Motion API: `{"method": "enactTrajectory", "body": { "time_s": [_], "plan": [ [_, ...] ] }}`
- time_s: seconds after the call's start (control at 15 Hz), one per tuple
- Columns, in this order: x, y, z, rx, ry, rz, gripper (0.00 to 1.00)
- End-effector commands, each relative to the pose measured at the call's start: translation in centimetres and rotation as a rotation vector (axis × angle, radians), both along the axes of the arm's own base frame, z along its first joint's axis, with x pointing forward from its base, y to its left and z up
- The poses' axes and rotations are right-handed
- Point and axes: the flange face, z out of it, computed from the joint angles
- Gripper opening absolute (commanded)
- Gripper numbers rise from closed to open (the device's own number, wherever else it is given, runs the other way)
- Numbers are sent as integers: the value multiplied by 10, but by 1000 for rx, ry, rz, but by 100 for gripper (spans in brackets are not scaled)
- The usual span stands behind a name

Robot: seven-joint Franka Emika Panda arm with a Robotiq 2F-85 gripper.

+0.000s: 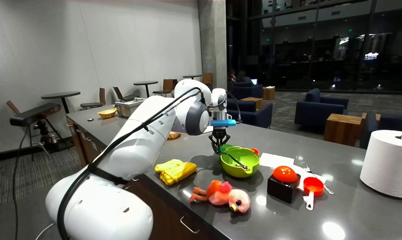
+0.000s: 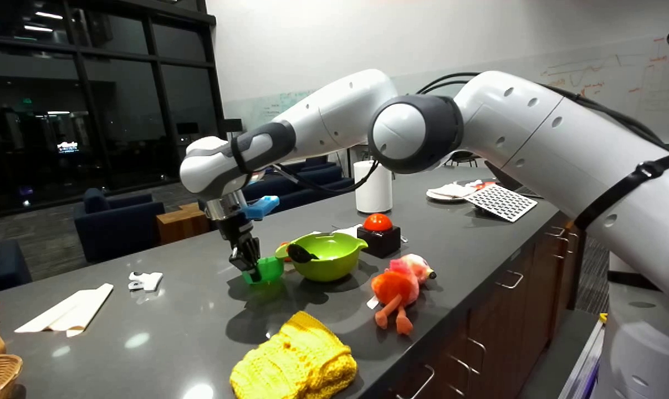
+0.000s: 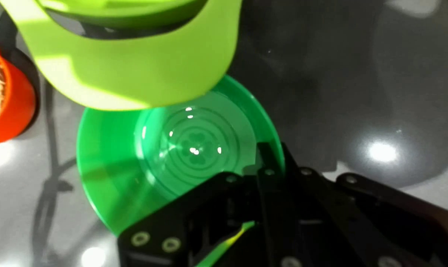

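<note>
My gripper (image 3: pixel 277 150) points down with its fingers closed on the rim of a translucent green bowl (image 3: pixel 108 148), one finger inside the wall and one outside. The bowl looks empty and shows beside the gripper (image 2: pixel 250 271) in an exterior view (image 2: pixel 270 270). A lime green mixing bowl (image 2: pixel 326 263) stands right beside it. Its lip (image 3: pixel 134 78) covers part of the green bowl in the wrist view. A dark utensil (image 2: pixel 300 254) rests in the lime bowl. In an exterior view the gripper (image 1: pixel 218 150) and lime bowl (image 1: pixel 240 168) mostly hide the green bowl.
An orange-red cup (image 3: pixel 12 104) with cereal-like bits stands near the lime bowl. A yellow knitted cloth (image 1: pixel 176 171), a flamingo plush (image 1: pixel 222 195), a red button on a black box (image 1: pixel 282 188), a red measuring cup (image 1: pixel 313 186) and a paper roll (image 1: pixel 389 163) lie about the counter.
</note>
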Motion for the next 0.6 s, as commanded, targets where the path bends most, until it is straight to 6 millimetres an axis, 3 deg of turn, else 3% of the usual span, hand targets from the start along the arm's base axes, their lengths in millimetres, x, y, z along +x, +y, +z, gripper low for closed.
{"method": "enactTrajectory", "body": {
  "time_s": [0.0, 0.53],
  "plan": [
    [-5, 23, 12, 0, -1, 55, 1],
    [-21, 67, 62, -11, -86, 71, 1]
  ]
}}
